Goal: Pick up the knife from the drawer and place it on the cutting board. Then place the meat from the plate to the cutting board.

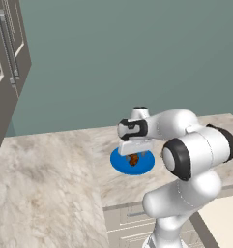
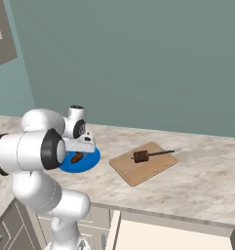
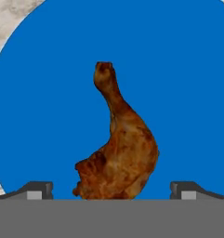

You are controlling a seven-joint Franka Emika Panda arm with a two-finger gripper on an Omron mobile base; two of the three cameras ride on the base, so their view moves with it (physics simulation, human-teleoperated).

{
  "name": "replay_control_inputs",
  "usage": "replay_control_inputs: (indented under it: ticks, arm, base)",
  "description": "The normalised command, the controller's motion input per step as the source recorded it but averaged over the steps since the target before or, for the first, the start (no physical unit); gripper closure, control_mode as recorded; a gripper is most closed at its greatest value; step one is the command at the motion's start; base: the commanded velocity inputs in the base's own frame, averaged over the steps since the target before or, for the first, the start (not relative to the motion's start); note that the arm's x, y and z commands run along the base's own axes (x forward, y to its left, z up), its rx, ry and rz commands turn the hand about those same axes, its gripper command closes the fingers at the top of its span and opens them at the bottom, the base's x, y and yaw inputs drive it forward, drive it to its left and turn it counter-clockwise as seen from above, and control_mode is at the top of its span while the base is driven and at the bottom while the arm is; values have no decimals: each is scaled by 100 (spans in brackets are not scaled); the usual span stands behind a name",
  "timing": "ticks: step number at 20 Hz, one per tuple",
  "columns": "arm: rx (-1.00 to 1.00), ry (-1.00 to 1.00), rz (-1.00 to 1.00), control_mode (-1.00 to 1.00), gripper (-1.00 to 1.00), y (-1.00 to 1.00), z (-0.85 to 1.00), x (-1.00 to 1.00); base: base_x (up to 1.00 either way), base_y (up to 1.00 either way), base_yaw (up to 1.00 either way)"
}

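Jaws (image 3: 111, 197) wide open, gripping nothing, pointing down over the plate (image 3: 187, 93). Meat (image 3: 119, 144) lies on the plate directly between the two fingertips (image 3: 38, 189), thick end nearest them, bone end pointing away. Knife (image 2: 147, 156) already lies on the cutting board (image 2: 143, 168), on the worktop (image 2: 202, 176) well apart from the jaws.

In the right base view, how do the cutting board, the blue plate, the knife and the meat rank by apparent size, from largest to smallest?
1. cutting board
2. plate, partly hidden by the arm
3. knife
4. meat
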Motion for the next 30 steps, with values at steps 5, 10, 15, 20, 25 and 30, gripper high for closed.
replay_control_inputs:
  ticks: [5, 10, 15, 20, 25, 30]
  arm:
    - [0, 0, 0, -100, -100, 0, -25, 0]
    - [0, 0, 0, -100, -100, 0, -23, 0]
    - [0, 0, 0, -100, -100, 0, -13, 0]
    - [0, 0, 0, -100, 100, 1, -5, 0]
    - [0, 0, 0, -100, 100, 0, 0, 0]
    - [6, -4, 0, -100, 100, -2, 53, -10]
  base:
    - [0, 0, 0]
    - [0, 0, 0]
    - [0, 0, 0]
    - [0, 0, 0]
    - [0, 0, 0]
    - [0, 0, 0]
